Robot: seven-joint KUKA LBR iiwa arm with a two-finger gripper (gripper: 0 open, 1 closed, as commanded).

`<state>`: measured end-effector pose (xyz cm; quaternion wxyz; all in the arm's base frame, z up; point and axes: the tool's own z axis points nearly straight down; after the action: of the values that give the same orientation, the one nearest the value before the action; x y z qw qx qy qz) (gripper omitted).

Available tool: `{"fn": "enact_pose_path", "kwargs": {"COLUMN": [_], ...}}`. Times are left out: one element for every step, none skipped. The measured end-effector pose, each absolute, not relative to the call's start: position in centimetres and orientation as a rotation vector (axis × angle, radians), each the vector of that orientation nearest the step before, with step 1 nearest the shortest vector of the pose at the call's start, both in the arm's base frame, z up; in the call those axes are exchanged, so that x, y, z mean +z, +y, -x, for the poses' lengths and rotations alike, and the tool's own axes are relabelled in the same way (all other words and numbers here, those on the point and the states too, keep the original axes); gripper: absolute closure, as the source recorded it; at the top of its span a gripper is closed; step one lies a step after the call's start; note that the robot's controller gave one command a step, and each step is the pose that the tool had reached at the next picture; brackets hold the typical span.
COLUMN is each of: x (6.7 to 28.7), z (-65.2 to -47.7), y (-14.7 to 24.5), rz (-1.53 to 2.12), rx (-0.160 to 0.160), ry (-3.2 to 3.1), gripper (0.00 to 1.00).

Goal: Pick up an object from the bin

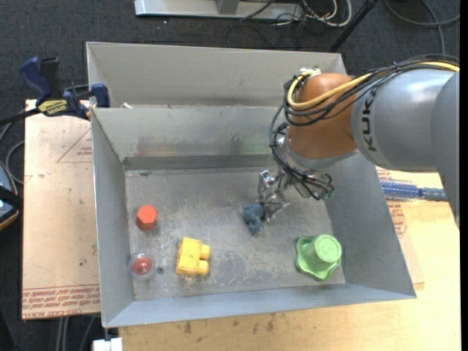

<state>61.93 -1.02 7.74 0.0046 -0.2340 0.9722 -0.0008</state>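
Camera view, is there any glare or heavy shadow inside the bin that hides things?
Camera view: a pale sheen runs along the bin's back wall; the floor is lit evenly, with only soft shadows beside the red cylinder, yellow block and green cup; the dark blue-grey thing below the gripper stands out weakly.

The robot's big, smooth, silver-grey cylindrical arm link (417, 119) has black block lettering (365, 126) on its side, of which the letters "KU" can be read. At its end is a glossy, rounded orange wrist cover (318, 123), shaped like a dome. A bundle of yellow and black cables (325, 86) arches over the top of this cover, with a small white fitting (311, 72) at its crest. Thin black wires (303, 180) coil in loops under the cover. Beneath them is the small bare-metal gripper (272, 196), silvery and angular, built of slim parts.
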Motion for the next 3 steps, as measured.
{"fn": "enact_pose_path", "kwargs": {"x": [7.74,7.74,7.73], "z": [-61.93,-61.93,-61.93], "y": [-1.02,-1.07,-1.07], "rz": [0.733,0.732,0.732], "rx": [-0.002,-0.003,-0.003], "ry": [3.045,3.046,3.045], "gripper": [0.00,1.00,0.00]}}
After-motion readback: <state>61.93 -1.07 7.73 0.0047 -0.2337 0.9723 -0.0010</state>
